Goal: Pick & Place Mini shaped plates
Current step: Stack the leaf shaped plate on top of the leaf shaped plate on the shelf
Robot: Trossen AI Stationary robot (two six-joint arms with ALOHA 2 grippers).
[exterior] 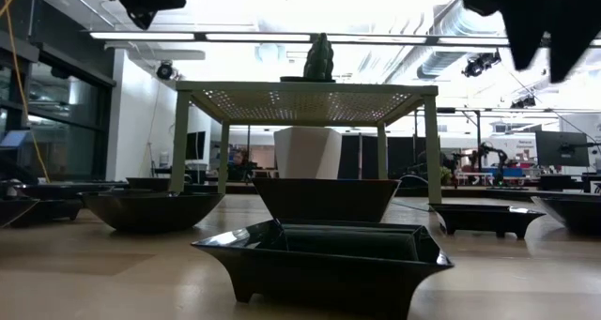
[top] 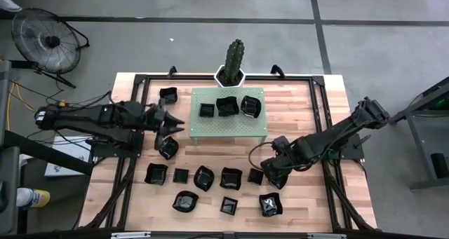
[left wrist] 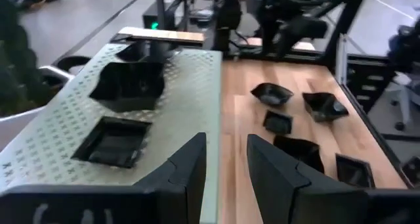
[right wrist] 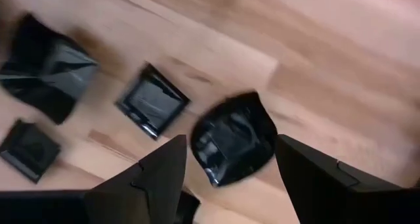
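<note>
Three glossy black mini plates (top: 226,106) sit on the pale green perforated stand (top: 210,127). Several more lie on the wooden table, among them a wavy one (top: 231,178) and a small square one (top: 229,205). My left gripper (top: 181,127) is open and empty. It hovers at the stand's left edge, and in the left wrist view its fingers (left wrist: 226,165) point along the stand top (left wrist: 190,86). My right gripper (top: 269,172) is open and raised over the right-hand plates. In its wrist view a wavy plate (right wrist: 233,152) lies on the table below the gap (right wrist: 231,142).
A potted cactus (top: 233,60) stands behind the stand at the table's far edge. One plate (top: 168,95) lies left of the stand, and another (top: 168,148) lies near my left gripper. Bare wood lies right of the stand (top: 309,113). A floor fan (top: 45,39) stands off the table.
</note>
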